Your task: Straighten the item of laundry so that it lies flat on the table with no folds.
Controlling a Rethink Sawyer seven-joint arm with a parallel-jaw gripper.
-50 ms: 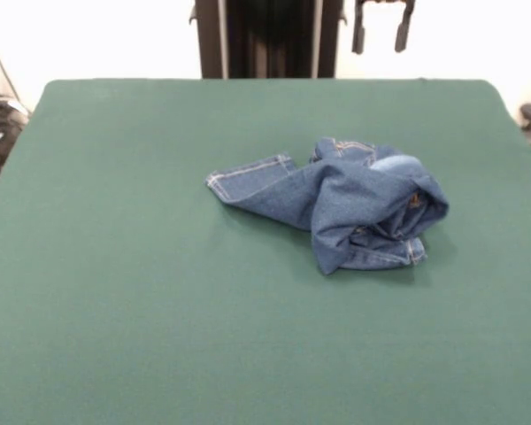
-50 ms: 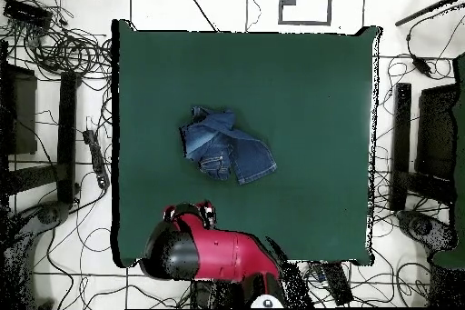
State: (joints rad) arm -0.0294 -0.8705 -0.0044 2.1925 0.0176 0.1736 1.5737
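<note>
While the jeans sit bunched near the middle of the desk, nothing has hold of them, and the flattening is all ahead. They're in a loose heap: one leg runs out flat to the side in the front view, its pale stitched hem lying free on the green top, while the rest is folded over itself into a rounded lump with another hem poking out at the heap's near edge. Denim this small should be light and soft, but thick enough to hold its creases, so I'd expect it to drag along rather than shake out. That free hem on the outstretched leg looks like the best place to pinch. Up above the far edge of the desk, well apart from the jeans, hangs the gripper, its two dark fingers spread with a clear gap between them, carrying nothing and touching nothing.
</note>
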